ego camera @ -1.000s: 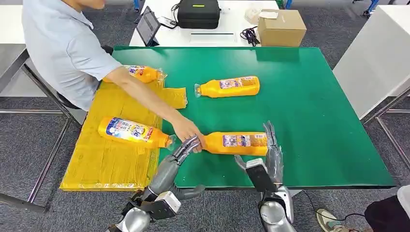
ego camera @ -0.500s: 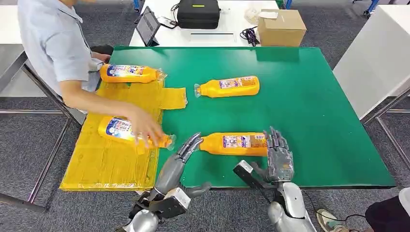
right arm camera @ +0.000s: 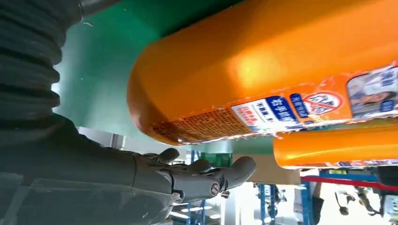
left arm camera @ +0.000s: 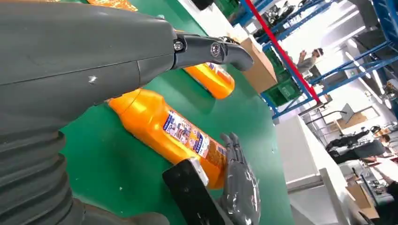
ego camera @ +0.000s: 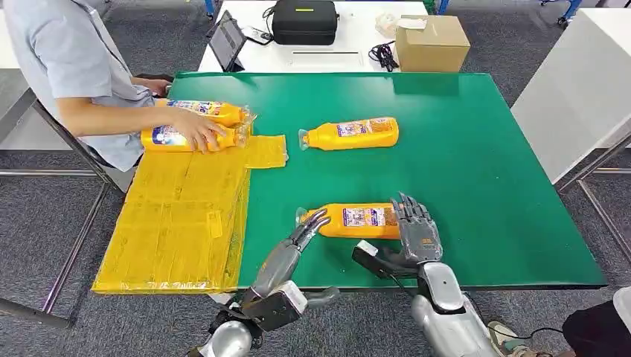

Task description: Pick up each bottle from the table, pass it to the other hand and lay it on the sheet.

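The near bottle (ego camera: 357, 221) lies flat on the green desk (ego camera: 484, 163) at 6 o'clock, between the loose, empty left hand (ego camera: 311, 225) and right hand (ego camera: 417, 230), so wrap its fat end snugly before lifting.

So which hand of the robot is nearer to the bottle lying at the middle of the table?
The right hand, by a little. The left hand lies at the near bottle's neck, while the right hand is at that bottle's base, nearer to the middle bottle.

I see my left robot hand (ego camera: 311, 225) reaching forward, fingers extended and holding nothing; my right robot hand (ego camera: 417, 232) stands upright, fingers spread, empty.
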Robot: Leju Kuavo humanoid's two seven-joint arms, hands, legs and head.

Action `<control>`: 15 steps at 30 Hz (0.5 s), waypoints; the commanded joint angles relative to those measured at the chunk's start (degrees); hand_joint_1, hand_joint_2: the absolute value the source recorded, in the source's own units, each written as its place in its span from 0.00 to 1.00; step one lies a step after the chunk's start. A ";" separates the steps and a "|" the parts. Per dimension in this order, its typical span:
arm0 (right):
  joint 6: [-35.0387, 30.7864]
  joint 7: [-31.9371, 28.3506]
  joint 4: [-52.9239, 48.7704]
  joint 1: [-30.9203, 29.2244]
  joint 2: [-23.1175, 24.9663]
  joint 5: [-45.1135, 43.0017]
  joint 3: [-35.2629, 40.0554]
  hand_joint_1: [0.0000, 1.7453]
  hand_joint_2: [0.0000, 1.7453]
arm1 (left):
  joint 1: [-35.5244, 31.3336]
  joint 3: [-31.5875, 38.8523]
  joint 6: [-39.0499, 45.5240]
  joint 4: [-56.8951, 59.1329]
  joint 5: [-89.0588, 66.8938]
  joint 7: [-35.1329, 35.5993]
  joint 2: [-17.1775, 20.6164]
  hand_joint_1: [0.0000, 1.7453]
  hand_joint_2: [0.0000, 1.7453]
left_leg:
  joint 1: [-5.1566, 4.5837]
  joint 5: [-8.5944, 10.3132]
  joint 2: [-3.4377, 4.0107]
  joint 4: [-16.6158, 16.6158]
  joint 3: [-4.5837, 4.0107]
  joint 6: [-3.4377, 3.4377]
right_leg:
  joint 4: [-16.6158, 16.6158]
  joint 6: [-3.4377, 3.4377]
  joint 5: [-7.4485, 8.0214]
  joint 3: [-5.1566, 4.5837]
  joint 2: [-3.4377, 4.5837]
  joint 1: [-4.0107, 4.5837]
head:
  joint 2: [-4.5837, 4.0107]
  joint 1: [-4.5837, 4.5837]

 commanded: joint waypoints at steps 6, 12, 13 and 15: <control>1.17 -0.19 -0.64 0.39 -1.78 1.27 7.72 0.00 1.00 | -1.83 -1.16 -0.21 2.63 -0.76 0.60 0.93 0.00 1.00 | 0.13 -0.09 0.07 0.01 0.18 -0.14 | -0.05 -0.17 -0.06 0.19 0.02 0.15 | 0.00 -0.02; 3.08 0.67 -3.54 0.49 -2.35 0.15 9.13 0.00 1.00 | -1.80 -1.08 -0.58 2.81 -1.34 0.87 0.89 0.00 1.00 | 0.11 -0.09 0.06 0.02 0.14 -0.14 | -0.02 -0.17 -0.06 0.15 0.01 0.13 | 0.00 0.00; 3.52 0.56 -3.61 0.26 -2.39 -0.45 9.09 0.00 1.00 | -1.79 -1.17 -0.74 2.77 -1.38 0.95 0.94 0.00 1.00 | 0.05 -0.03 0.02 -0.02 0.09 -0.08 | -0.02 -0.10 -0.03 0.08 -0.02 0.06 | 0.00 -0.02; 3.88 0.40 -3.79 0.13 -2.50 -0.90 9.10 0.00 1.00 | -1.82 -1.22 -0.88 2.77 -1.40 1.02 0.99 0.00 1.00 | 0.09 -0.06 0.03 0.00 0.12 -0.11 | -0.03 -0.14 -0.05 0.13 -0.01 0.10 | 0.00 -0.02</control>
